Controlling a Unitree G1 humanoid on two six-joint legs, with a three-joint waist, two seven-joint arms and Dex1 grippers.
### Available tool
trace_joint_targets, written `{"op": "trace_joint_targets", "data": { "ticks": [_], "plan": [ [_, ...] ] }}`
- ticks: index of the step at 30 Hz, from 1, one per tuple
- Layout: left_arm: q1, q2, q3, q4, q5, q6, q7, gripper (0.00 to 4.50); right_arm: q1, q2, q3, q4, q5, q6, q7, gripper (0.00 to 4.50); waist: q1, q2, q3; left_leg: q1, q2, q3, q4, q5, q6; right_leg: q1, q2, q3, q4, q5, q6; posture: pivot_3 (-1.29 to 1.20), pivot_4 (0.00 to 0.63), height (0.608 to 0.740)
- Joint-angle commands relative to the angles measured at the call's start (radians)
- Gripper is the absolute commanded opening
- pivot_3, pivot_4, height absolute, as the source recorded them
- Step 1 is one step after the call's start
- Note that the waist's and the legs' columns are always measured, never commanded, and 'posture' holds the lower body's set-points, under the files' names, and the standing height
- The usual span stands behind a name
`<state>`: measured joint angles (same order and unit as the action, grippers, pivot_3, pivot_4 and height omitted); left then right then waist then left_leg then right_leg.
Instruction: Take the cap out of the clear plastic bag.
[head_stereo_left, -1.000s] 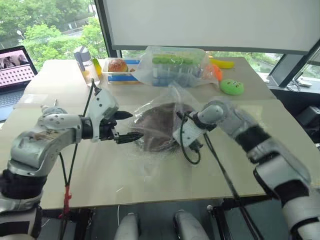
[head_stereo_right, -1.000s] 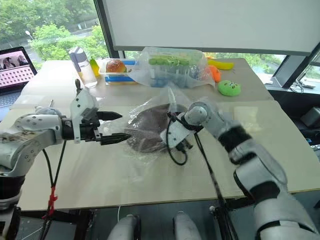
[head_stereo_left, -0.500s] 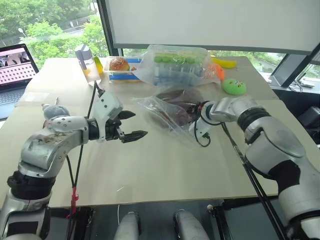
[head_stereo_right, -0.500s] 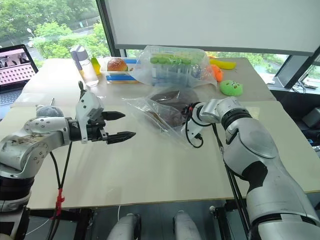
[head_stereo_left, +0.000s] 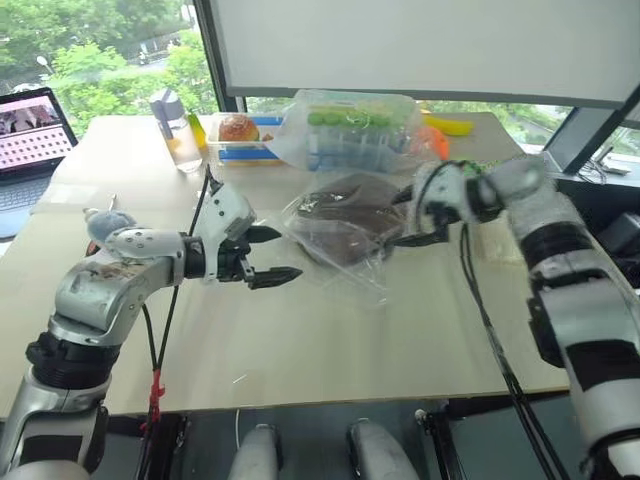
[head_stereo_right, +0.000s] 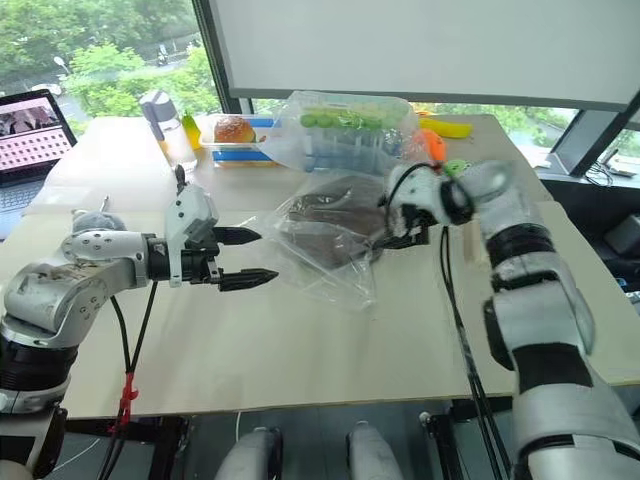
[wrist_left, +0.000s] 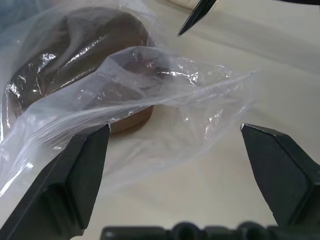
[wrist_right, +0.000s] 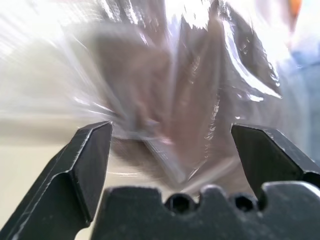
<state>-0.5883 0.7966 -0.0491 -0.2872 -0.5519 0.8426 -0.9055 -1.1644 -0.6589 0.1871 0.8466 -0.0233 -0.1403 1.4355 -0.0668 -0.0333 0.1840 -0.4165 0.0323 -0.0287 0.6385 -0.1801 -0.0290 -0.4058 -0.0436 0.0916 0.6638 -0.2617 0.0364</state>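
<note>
Right gripper (head_stereo_right: 400, 232): a second ago your jaws were pinched on the bag at its near side; now they stand wide and hold nothing. The hand has lifted and swung to the bag's right edge, rolled over on the way.
Left gripper (head_stereo_left: 272, 253): wide and empty, hovering just left of the bag, where it was a second ago.
Bag (head_stereo_left: 345, 245): let go, it has slumped back flat on the table (head_stereo_left: 300, 340). Its loose mouth lies toward the left gripper; in the left wrist view the rumpled film sits between those fingers, untouched.
Cap (head_stereo_right: 330, 228): inside the bag, mid-table, dark brown under the film. No part of it looks clear of the plastic.
Meaning for the task: the release cost you your only hold, so the cap is no nearer out. You likely need one gripper to pin or lift the bag and the other to reach in at the mouth.
Risk: the thin film may slide or bunch when pinched.
</note>
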Motion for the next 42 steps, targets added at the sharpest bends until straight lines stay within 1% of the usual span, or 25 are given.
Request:
{"op": "trace_joint_targets", "data": {
  "ticks": [1, 3, 5, 8, 10, 14, 15, 18, 21, 24, 30, 34, 37, 39, 41, 42],
  "plan": [
    [-0.011, 0.029, 0.056, -0.01, -0.024, -0.013, -0.035, 4.5, 0.148, -0.062, -0.087, -0.542, 0.193, 0.422, 0.015, 4.47, 0.003, 0.001, 0.0, 0.0, 0.0, 0.0, 0.0, 0.0, 0.0, 0.0, 0.0, 0.0, 0.0, 0.0, 0.0, 0.0, 0.15, 0.74],
    [-0.004, 0.043, 0.07, -0.017, -0.035, -0.002, -0.05, 4.5, 0.245, -0.059, -0.108, -0.786, 0.254, 0.597, -0.065, 4.47, -0.002, 0.001, 0.0, 0.0, 0.001, 0.0, 0.0, -0.001, 0.001, 0.0, 0.001, -0.001, 0.0, -0.001, 0.0, 0.0, 0.15, 0.74],
    [-0.005, 0.051, 0.075, -0.016, -0.04, 0.005, -0.061, 4.5, 0.292, -0.022, -0.117, -0.933, 0.284, 0.724, -0.164, 4.47, -0.006, 0.001, 0.0, 0.0, 0.001, 0.001, 0.0, -0.001, 0.001, 0.0, 0.001, 0.0, 0.0, -0.001, 0.0, 0.0, 0.15, 0.74],
    [-0.015, 0.054, 0.069, -0.005, -0.034, 0.004, -0.066, 4.5, 0.338, 0.069, -0.078, -1.061, 0.262, 0.829, -0.322, 4.47, -0.004, 0.001, 0.0, 0.001, 0.001, 0.002, 0.0, -0.001, 0.001, -0.001, 0.001, 0.002, 0.001, -0.004, 0.005, 0.0, 0.15, 0.74],
    [-0.024, 0.048, 0.059, 0.0, -0.03, 0.005, -0.065, 4.5, 0.356, 0.115, -0.051, -1.091, 0.251, 0.86, -0.389, 4.47, -0.001, 0.001, 0.0, 0.001, 0.001, 0.002, 0.0, -0.001, 0.001, -0.001, 0.001, 0.001, 0.0, -0.005, 0.007, 0.0, 0.15, 0.74],
    [-0.036, 0.037, 0.045, -0.001, -0.028, 0.01, -0.062, 4.5, 0.366, 0.153, -0.023, -1.092, 0.243, 0.87, -0.46, 4.47, 0.007, 0.001, 0.0, -0.004, 0.0, 0.002, 0.001, -0.001, 0.001, -0.003, 0.0, 0.001, 0.0, -0.004, 0.005, 0.0, 0.15, 0.74],
    [-0.039, 0.031, 0.046, 0.003, -0.022, 0.003, -0.051, 4.5, 0.365, 0.167, -0.013, -1.081, 0.233, 0.867, -0.484, 4.47, 0.011, 0.001, 0.0, -0.007, 0.0, 0.002, 0.002, -0.001, 0.001, -0.006, 0.0, 0.001, 0.0, -0.002, 0.002, 0.0, 0.15, 0.74],
    [-0.05, 0.021, 0.04, 0.023, 0.0, -0.015, -0.038, 4.5, 0.363, 0.19, 0.012, -1.051, 0.219, 0.855, -0.528, 4.47, 0.019, 0.0, 0.0, -0.015, 0.0, 0.002, 0.005, -0.001, 0.001, -0.015, 0.001, 0.001, 0.002, -0.001, 0.001, 0.0, 0.15, 0.74],
    [-0.055, 0.02, 0.034, 0.027, 0.011, -0.021, -0.042, 4.5, 0.37, 0.202, 0.055, -1.03, 0.191, 0.849, -0.563, 4.47, 0.018, 0.0, 0.0, -0.015, 0.0, 0.002, 0.004, -0.001, 0.001, -0.016, 0.001, 0.001, 0.003, 0.0, 0.001, 0.0, 0.15, 0.74],
    [-0.061, 0.016, 0.031, 0.031, 0.015, -0.021, -0.041, 4.5, 0.362, 0.212, 0.069, -1.015, 0.185, 0.849, -0.582, 4.47, 0.019, 0.0, 0.0, -0.015, 0.0, 0.002, 0.004, -0.001, 0.001, -0.016, 0.001, 0.001, 0.003, 0.0, 0.001, 0.0, 0.15, 0.74],
    [-0.066, 0.015, 0.027, 0.038, 0.03, -0.027, -0.049, 4.5, 0.391, 0.242, 0.113, -1.077, 0.205, 0.907, -0.606, 4.47, 0.02, 0.0, 0.0, -0.015, 0.001, 0.002, 0.004, -0.001, 0.001, -0.016, 0.001, 0.001, 0.002, 0.0, 0.001, 0.0, 0.15, 0.74],
    [-0.072, 0.008, 0.023, 0.041, 0.035, -0.029, -0.05, 4.5, 0.403, 0.242, 0.129, -1.067, 0.187, 0.902, -0.63, 4.47, 0.021, 0.0, 0.0, -0.015, 0.0, 0.002, 0.005, -0.001, 0.001, -0.016, 0.001, 0.001, 0.002, 0.0, 0.001, 0.0, 0.15, 0.74],
    [-0.075, 0.005, 0.022, 0.045, 0.037, -0.031, -0.058, 4.5, 0.417, 0.187, 0.234, -0.997, 0.036, 0.759, -0.675, 4.47, 0.021, 0.0, 0.0, -0.015, 0.0, 0.002, 0.005, 0.0, 0.001, -0.016, 0.001, 0.001, 0.003, 0.0, 0.001, 0.0, 0.15, 0.74],
    [-0.073, 0.01, 0.018, 0.049, 0.04, -0.034, -0.066, 4.5, 0.416, 0.17, 0.265, -0.955, -0.029, 0.679, -0.702, 4.47, 0.021, 0.0, 0.0, -0.015, 0.0, 0.002, 0.005, 0.0, 0.001, -0.016, 0.001, 0.001, 0.002, 0.0, 0.001, 0.0, 0.15, 0.74],
    [-0.067, 0.018, 0.016, 0.051, 0.042, -0.035, -0.076, 4.5, 0.411, 0.173, 0.26, -0.93, -0.052, 0.636, -0.719, 3.97, 0.021, 0.0, 0.0, -0.015, 0.0, 0.002, 0.005, -0.001, 0.001, -0.016, 0.001, 0.001, 0.002, 0.0, 0.001, 0.0, 0.15, 0.74],
    [-0.065, 0.022, 0.016, 0.051, 0.042, -0.034, -0.081, 4.5, 0.41, 0.178, 0.252, -0.923, -0.054, 0.625, -0.722, 3.84, 0.02, 0.0, 0.0, -0.015, 0.0, 0.002, 0.005, -0.001, 0.001, -0.016, 0.001, 0.001, 0.002, 0.0, 0.001, 0.0, 0.15, 0.74]
  ]
}}
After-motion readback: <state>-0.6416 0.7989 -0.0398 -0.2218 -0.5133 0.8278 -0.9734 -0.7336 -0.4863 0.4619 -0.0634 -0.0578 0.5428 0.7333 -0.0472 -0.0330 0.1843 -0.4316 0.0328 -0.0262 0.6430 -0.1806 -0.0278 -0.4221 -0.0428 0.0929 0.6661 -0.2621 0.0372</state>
